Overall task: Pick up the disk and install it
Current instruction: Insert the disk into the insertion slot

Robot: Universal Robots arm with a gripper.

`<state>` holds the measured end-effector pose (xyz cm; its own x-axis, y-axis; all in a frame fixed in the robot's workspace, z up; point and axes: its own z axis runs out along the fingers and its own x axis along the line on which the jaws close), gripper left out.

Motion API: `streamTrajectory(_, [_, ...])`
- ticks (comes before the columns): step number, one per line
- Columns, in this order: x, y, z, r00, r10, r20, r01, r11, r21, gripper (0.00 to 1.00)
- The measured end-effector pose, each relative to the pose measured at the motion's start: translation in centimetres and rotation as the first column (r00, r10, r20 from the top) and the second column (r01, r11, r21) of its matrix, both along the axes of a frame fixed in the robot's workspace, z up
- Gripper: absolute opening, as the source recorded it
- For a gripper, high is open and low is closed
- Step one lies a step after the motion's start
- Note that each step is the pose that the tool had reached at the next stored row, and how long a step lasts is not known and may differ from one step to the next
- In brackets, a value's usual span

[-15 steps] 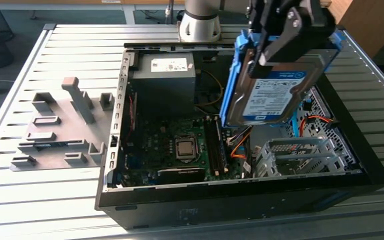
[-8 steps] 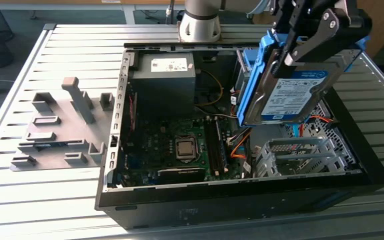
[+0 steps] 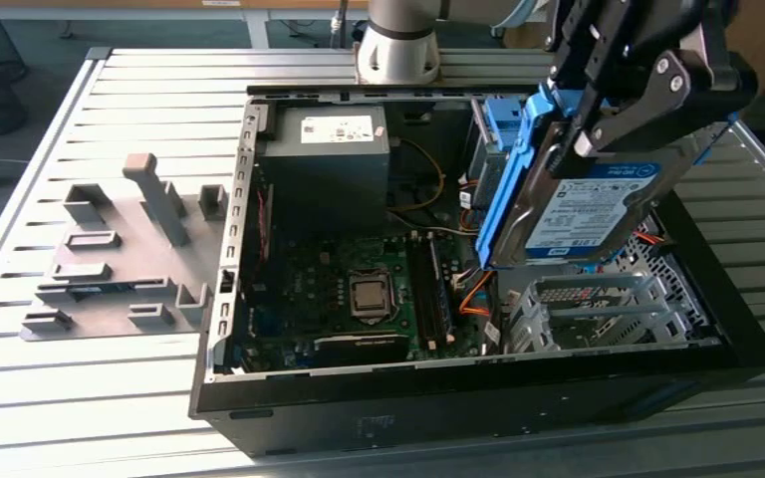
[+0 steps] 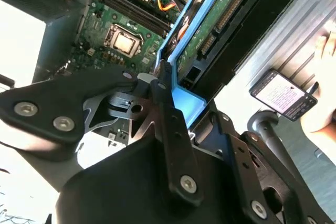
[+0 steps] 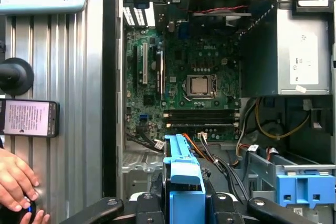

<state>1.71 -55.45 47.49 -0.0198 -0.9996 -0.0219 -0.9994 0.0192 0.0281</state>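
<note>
1. The gripper (image 3: 612, 137) is clamped on the disk (image 3: 593, 214). Its black fingers (image 4: 170, 129) pinch the end of the drive and its blue rail, which shows between them in the first wrist view (image 5: 184, 178).
2. The disk hangs clear of the tabletop (image 3: 84, 403), tilted steeply on edge with its white-and-blue label facing outward. It is above the open computer case (image 3: 489, 410), at the case's side on the exterior view's right.
3. The disk's lowest corner is just above the perforated metal drive cage (image 3: 598, 311) in the case's near corner. Whether it touches the orange cables there cannot be told.
4. The second wrist view shows the disk's green circuit-board underside (image 4: 210, 31) facing the case interior.
5. Within the case, the motherboard (image 3: 336, 289) covers the floor, with the processor socket (image 3: 370, 296) near its middle. The dark grey power supply (image 3: 323, 159), which bears a white sticker, fills the far corner.
6. A bare blue bracket (image 5: 304, 190) sits inside the case beside the cage.
7. A grey moulded fixture (image 3: 124, 261) lies on the slatted tabletop near its edge at the exterior view's left, apart from the case.
8. In the first wrist view a person's hand (image 5: 16, 182) rests on the tabletop outside the case wall, just beside a black labelled device (image 5: 29, 118).
</note>
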Motion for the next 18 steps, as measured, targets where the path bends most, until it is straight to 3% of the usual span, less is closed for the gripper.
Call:
streamTrajectory(4, [0.42,-0.04,-0.37,0.9999,0.016,0.0001,-0.016,0.9999,-0.0003,0.37])
streamTrajectory(12, [2.96,-0.28,-0.96,0.9999,0.017,0.0001,-0.017,0.9999,-0.0003,0.37])
streamTrajectory(15, [3.76,-0.51,-1.17,0.9999,0.017,0.0001,-0.017,0.9999,-0.0003,0.37])
streamTrajectory(18, [4.05,-1.16,-1.38,0.9999,0.017,0.0001,-0.017,0.9999,-0.0003,0.37])
